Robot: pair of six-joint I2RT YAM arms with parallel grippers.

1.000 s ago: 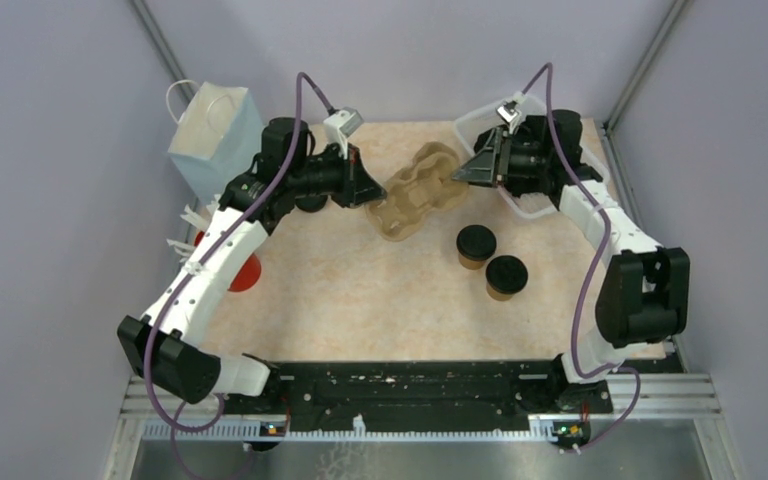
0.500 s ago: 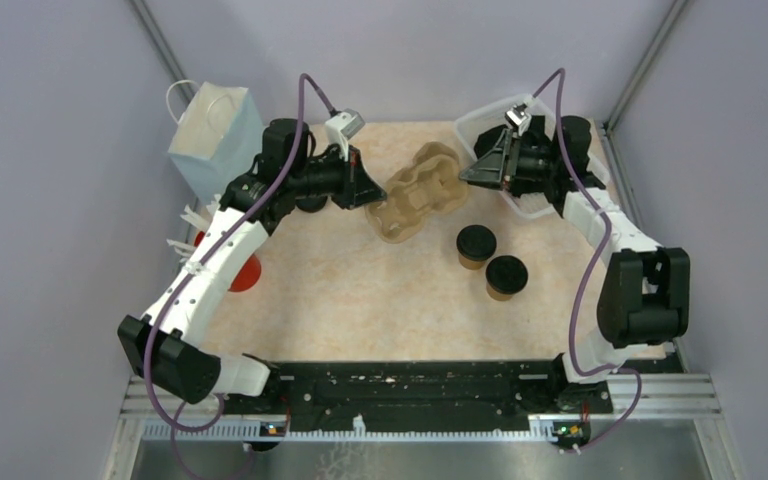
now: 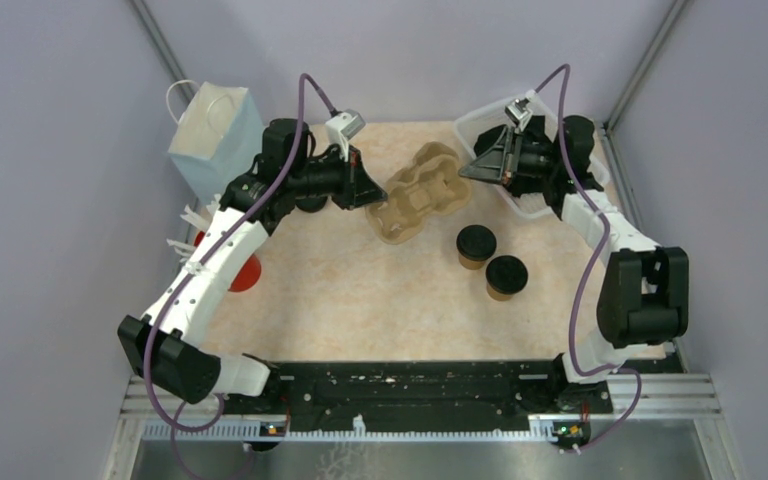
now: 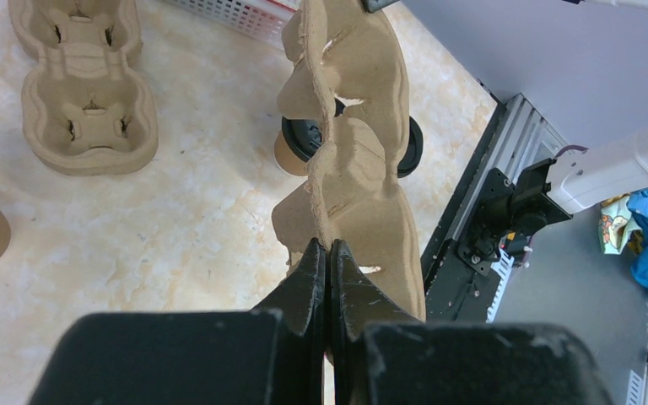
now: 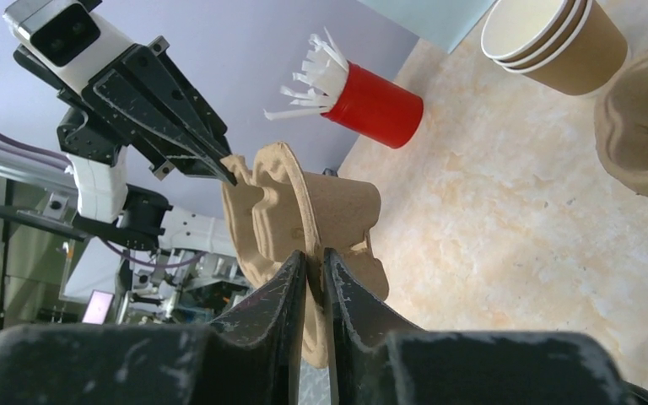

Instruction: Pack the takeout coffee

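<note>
Over the tabletop [image 3: 360, 290], left tool [image 4: 324, 250] and right tool [image 5: 314, 257] each clamp the carrier's [image 4: 363, 101] opposite ends, probably steadying it for the cups [image 3: 476, 245].

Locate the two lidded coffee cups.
Top view, right of centre on the table: the far lidded cup and the near lidded cup stand close together, just on the near side of the cardboard carrier.

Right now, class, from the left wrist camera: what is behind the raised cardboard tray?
Black lid edges show on both sides of the tray, plus a sliver of brown cup at left. The tray covers everything between, so one cup or two cannot be told here.
</note>
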